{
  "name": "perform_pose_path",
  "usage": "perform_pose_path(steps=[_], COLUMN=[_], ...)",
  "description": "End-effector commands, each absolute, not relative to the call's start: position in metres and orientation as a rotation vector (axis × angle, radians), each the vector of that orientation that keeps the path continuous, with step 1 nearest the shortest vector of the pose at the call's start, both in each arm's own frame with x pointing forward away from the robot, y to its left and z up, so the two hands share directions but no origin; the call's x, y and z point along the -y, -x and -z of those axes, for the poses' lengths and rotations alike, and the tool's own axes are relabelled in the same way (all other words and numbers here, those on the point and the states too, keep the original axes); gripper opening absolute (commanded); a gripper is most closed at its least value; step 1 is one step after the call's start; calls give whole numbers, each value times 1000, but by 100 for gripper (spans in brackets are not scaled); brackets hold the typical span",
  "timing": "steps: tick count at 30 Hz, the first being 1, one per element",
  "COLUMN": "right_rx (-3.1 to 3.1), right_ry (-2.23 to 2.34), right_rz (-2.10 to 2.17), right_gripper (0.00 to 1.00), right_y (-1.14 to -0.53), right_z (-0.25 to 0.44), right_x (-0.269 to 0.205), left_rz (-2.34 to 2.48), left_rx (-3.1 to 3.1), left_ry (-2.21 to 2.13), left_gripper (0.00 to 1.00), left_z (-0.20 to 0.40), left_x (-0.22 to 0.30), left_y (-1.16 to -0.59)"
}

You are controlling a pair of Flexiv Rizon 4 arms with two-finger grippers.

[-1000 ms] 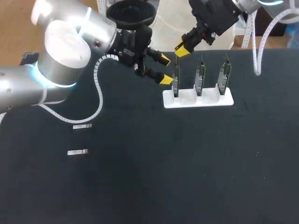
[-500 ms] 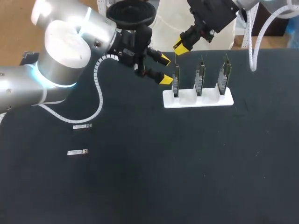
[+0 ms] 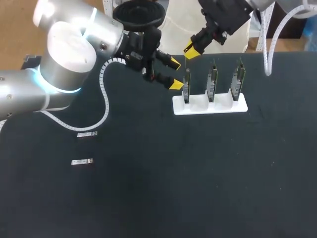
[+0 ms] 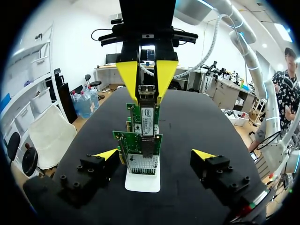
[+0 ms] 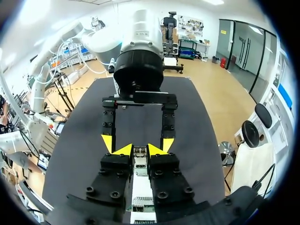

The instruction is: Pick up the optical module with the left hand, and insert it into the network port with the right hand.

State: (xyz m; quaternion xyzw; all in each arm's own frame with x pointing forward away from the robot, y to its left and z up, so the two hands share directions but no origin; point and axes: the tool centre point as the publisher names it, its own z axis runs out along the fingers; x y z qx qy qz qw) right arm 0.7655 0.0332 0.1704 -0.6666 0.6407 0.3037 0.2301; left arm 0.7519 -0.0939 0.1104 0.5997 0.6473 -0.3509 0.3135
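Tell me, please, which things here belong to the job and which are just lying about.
In the job: module held in the right fingers; three cards in the white rack; open left fingers.
Lying about: two spare modules on the table.

A stand (image 3: 210,107) sits toward the far side of the counter (image 3: 198,173), right of centre, carrying three cards upright in a row: the left card (image 3: 186,87), the middle card (image 3: 212,82) and the right card (image 3: 239,79). The left arm (image 3: 64,59) enters from the left; the left jaws, spread apart, sit just left of the left card. The right arm (image 3: 228,15) enters from the far right; the right jaws hang above the left card, closed on an optical module (image 4: 146,91). Two spare modules lie flat near the counter's left side, well apart from the stand, the farther module (image 3: 87,134) behind the nearer module (image 3: 82,161).
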Motion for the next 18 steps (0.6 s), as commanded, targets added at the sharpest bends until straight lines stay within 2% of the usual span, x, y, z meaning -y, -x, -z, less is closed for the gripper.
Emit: perform_pose_path(steps=[1,18], right_rx=[-1768,-1789], right_ry=[1828,1807], right_rz=[-831,-841], right_gripper=[0,0], right_y=[-763,-763], right_z=[-168,-160], right_x=[-33,-30], left_rz=[922,922], left_rx=[-1713,-1713], left_ry=[-1584,-1584], left_gripper=[100,100], left_z=[-111,-111], left_x=[95,95], left_y=[-753,-753])
